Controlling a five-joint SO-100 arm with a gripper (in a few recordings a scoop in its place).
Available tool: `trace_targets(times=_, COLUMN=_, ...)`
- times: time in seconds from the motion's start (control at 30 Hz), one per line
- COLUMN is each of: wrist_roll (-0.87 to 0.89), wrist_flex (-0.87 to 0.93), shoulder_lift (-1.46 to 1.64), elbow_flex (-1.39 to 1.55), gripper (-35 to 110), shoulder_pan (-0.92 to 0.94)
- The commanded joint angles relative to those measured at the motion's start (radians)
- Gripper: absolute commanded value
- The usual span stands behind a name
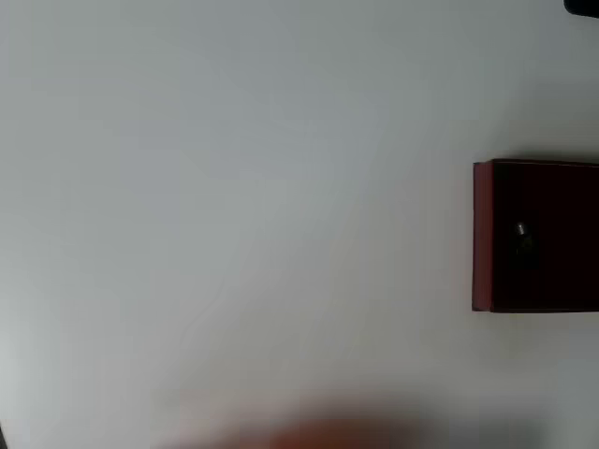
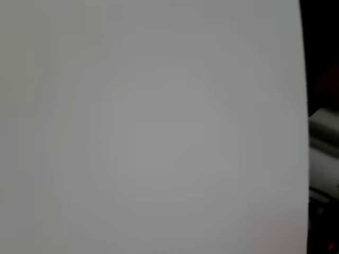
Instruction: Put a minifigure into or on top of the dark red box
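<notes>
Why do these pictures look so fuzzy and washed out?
In the overhead view the dark red box has fairly clear edges, but the minifigure inside is just a pale speck on the black interior. A reddish blur smudges the bottom edge. In the wrist view the white table is out of focus and shows no texture, with blurry dark shapes at the right edge.

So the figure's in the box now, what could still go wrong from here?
1. The minifigure is just a pale speck against the dark inside of the box; it is hard to confirm how it lies, so a check could misread it.
2. The box sits at the right edge of the overhead view, partly cut off; a nudge there might go unnoticed.
3. A blurred reddish shape at the bottom edge is too unclear to name and might be close to the camera.
</notes>
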Motion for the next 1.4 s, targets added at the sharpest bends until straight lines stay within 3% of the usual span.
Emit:
trace_targets(times=0.0, wrist_roll=0.014, wrist_flex=0.018, shoulder_lift=0.015, elbow_flex=-0.032, gripper=0, shoulder_pan=0.025)
trace_targets(times=0.27, wrist_roll=0.127, wrist_flex=0.006, shoulder_lift=0.015, elbow_flex=-0.029, gripper=0, shoulder_pan=0.121)
trace_targets(times=1.37, wrist_roll=0.089, wrist_flex=0.002, shoulder_lift=0.015, elbow_flex=-0.028, gripper=0, shoulder_pan=0.087)
